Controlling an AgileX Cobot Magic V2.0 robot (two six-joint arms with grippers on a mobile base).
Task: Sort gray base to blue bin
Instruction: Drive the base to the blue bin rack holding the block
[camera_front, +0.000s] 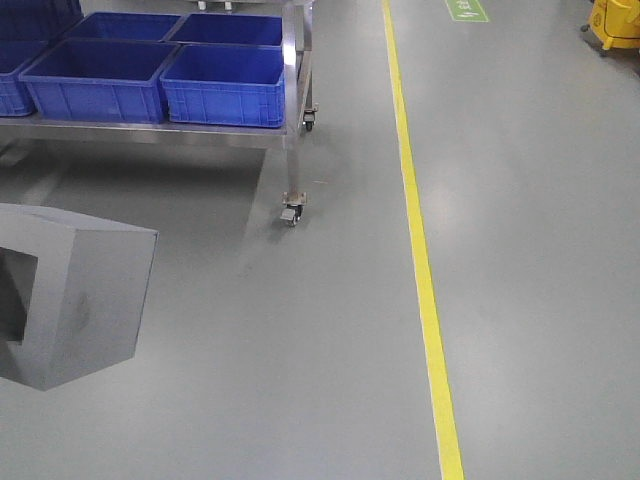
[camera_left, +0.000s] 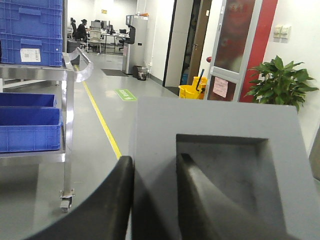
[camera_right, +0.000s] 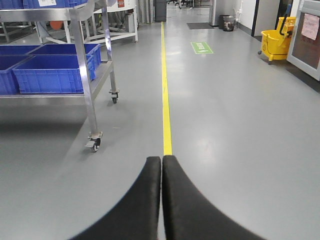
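**Left gripper's got the gray block, right one is pinched shut**

Left gripper (camera_left: 154, 160) is clamped on one wall of the gray block (camera_left: 220, 120). One black finger sits on the outside of that wall and the other is down inside the square recess. The right gripper (camera_right: 161, 160) is holding nothing, and its two fingers are pressed together above bare floor.

Going big to small for the rest:

- The gray floor (camera_front: 330, 350) fills most of the front and right wrist views.
- A steel cart (camera_front: 292, 120) stands at the upper left of the front view, and it's on wheels.
- Several blue bins (camera_front: 222, 100) sit side by side on the cart's low shelf. From the left wrist view there are more blue crates (camera_left: 30, 20) on a higher shelf.
- The block (camera_front: 90, 290) shows at the left edge of the front camera, up off the floor. Its recess faces left and is partly cut off by the frame. It's well apart from the bins and not over any of them.
- A yellow line (camera_front: 420, 250) runs down the floor to the right of the cart.
- There's a potted plant (camera_left: 280, 82) by the wall.
- A yellow mop bucket (camera_right: 275, 42) is further back.
- A green floor sign (camera_right: 201, 47) sits just beside the line.
- The nearest cart wheel (camera_front: 290, 215) rests on the floor.
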